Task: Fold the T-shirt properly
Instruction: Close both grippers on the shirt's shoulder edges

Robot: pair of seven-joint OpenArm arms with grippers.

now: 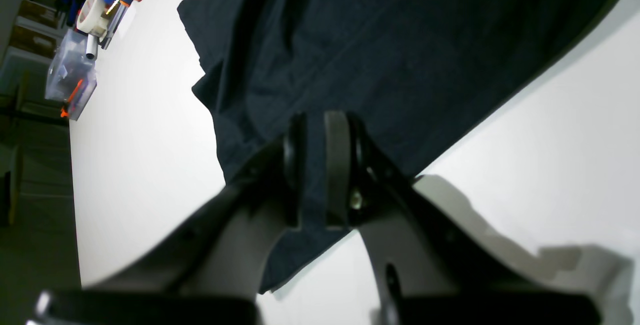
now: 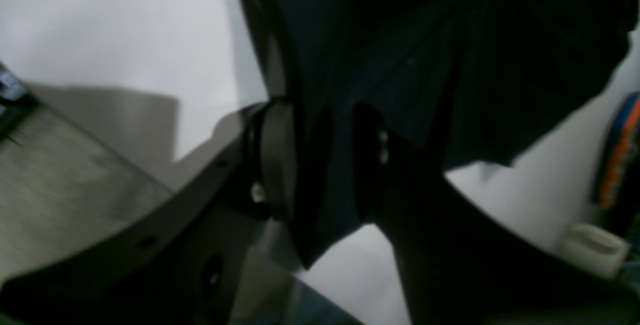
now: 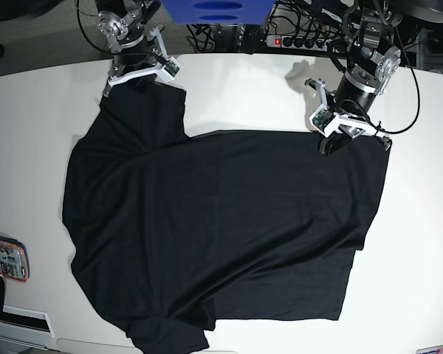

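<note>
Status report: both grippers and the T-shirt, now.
Left gripper shut, empty, above T-shirt edge. Right gripper part open above T-shirt. Shirt spread on table, unfolded. Nothing obstructing.

The left end effector (image 1: 317, 165) hovers empty above the black T-shirt's (image 1: 400, 55) edge.

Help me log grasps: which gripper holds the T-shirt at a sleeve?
Neither; the right gripper is part open above the sleeve of the T-shirt; the left gripper is empty above the straight hem edge.

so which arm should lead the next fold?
Probably left. Neither gripper holds the T-shirt, but the left gripper is above a flat, straight corner; the right gripper is above a sleeve end.
</note>
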